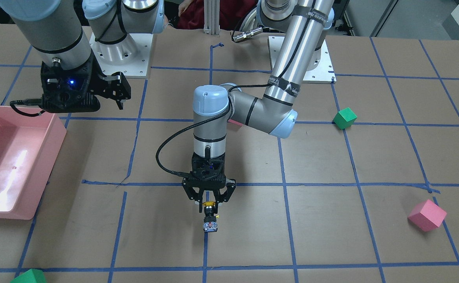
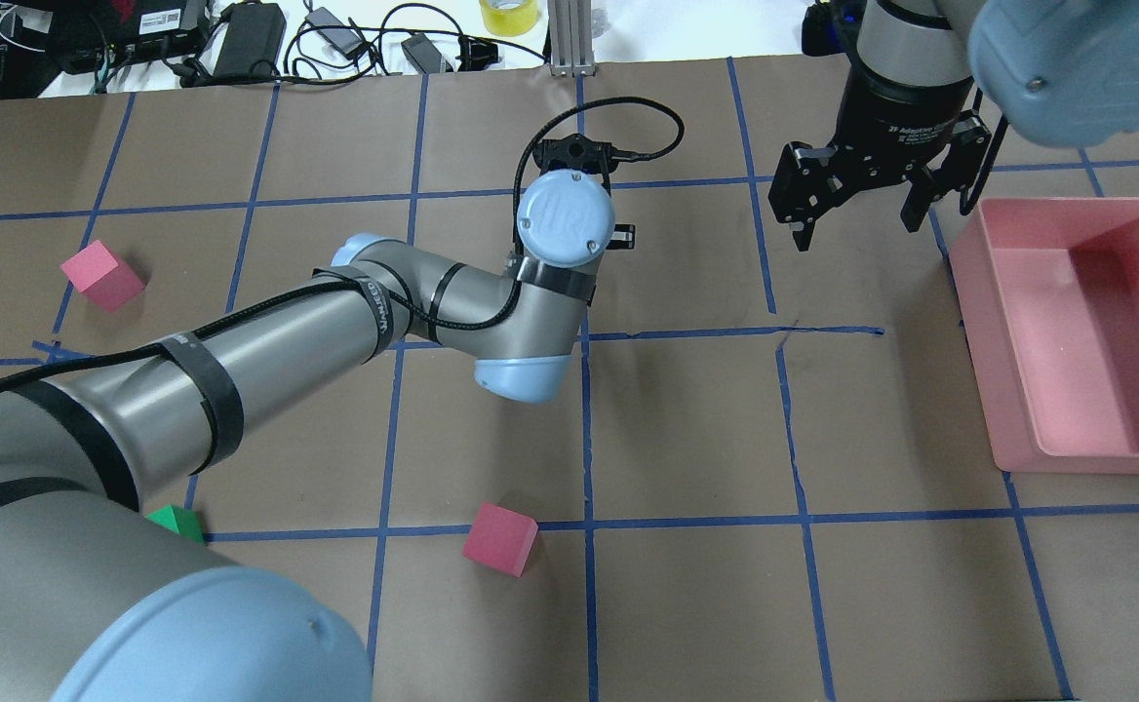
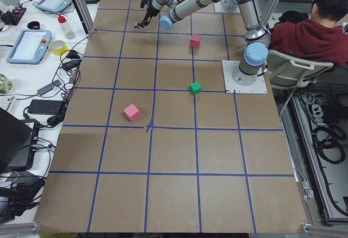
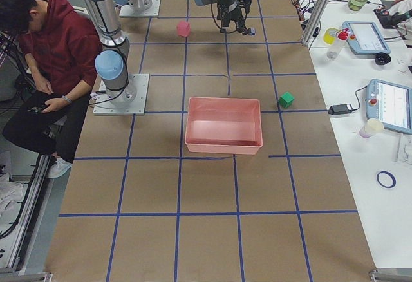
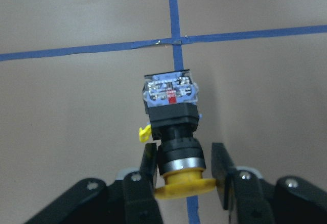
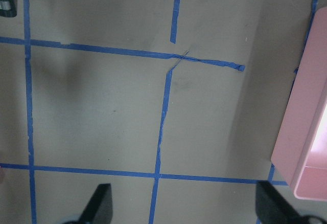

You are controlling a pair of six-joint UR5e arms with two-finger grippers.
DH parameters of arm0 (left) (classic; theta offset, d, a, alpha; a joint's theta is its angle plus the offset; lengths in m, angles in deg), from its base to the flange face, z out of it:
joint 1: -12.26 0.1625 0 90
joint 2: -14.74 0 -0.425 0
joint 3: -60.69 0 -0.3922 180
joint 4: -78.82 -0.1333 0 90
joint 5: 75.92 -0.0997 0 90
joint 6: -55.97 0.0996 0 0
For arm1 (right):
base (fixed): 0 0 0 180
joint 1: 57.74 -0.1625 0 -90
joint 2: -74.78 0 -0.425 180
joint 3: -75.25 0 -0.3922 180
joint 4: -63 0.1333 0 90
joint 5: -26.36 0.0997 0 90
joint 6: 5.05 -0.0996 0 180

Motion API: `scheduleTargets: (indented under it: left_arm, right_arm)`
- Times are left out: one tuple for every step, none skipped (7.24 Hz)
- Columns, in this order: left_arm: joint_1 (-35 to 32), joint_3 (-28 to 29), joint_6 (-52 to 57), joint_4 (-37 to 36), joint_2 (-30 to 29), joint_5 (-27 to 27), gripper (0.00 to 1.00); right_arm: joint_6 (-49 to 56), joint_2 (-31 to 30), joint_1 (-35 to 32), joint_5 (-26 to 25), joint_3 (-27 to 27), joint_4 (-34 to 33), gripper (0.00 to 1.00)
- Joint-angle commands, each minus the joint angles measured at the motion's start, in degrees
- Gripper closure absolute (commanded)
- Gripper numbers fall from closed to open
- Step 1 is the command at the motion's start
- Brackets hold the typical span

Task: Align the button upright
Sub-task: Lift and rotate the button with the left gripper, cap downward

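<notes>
Paper, brown and crossed by blue tape lines, covers the big table (image 1: 331, 243). The left arm (image 2: 267, 341) reaches far out over the middle of the table, and its end points down at a slant. The right arm (image 1: 52, 35) hangs higher up, beside the pink bin (image 2: 1077, 456). The bin sits on the robot's right side of the table.

Four cubes lie on the paper, all well apart from each other. The pink cube (image 1: 427, 215) and the green cube (image 1: 344, 118) are on the robot's left side. The second pink cube (image 2: 499, 538) lies near the elbow of the left arm. The second green cube (image 1: 29, 276) peeks in at the picture's edge, past the bin.

The right gripper (image 2: 857, 229) has its jaws spread wide, with nothing between them.

The left gripper (image 1: 210, 201) has its jaws pulled in close. Its fingers (image 5: 149, 162) pinch the button (image 5: 172, 116) by the yellow cap. The button hangs in line with the gripper, with the cap up by the fingers and the black body and grey base pointing down at the table. It is over a blue tape line, near where two lines cross. The base does not touch the paper.
</notes>
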Motion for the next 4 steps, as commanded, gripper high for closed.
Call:
scheduleTargets:
  left_arm:
    - [2.8,3.1,-6.1,18.9,3.1,10.4,1.0]
    - [3.0,5.1,-12.7,25.2,3.1,13.6,1.0]
    - [3.7,7.7,-21.6,30.4,2.9,17.5,1.0]
    - [5.7,8.6,-29.9,31.7,2.2,24.2,1.0]
  right_arm:
    - [0.5,0.1,0.2,0.2,0.2,-0.4,0.0]
    - [0.1,-0.2,0.0,0.0,0.0,0.1,0.0]
    - [0.5,-0.2,0.0,0.1,0.1,-0.3,0.0]
    - [0.5,-0.2,0.0,0.1,0.2,-0.2,0.0]
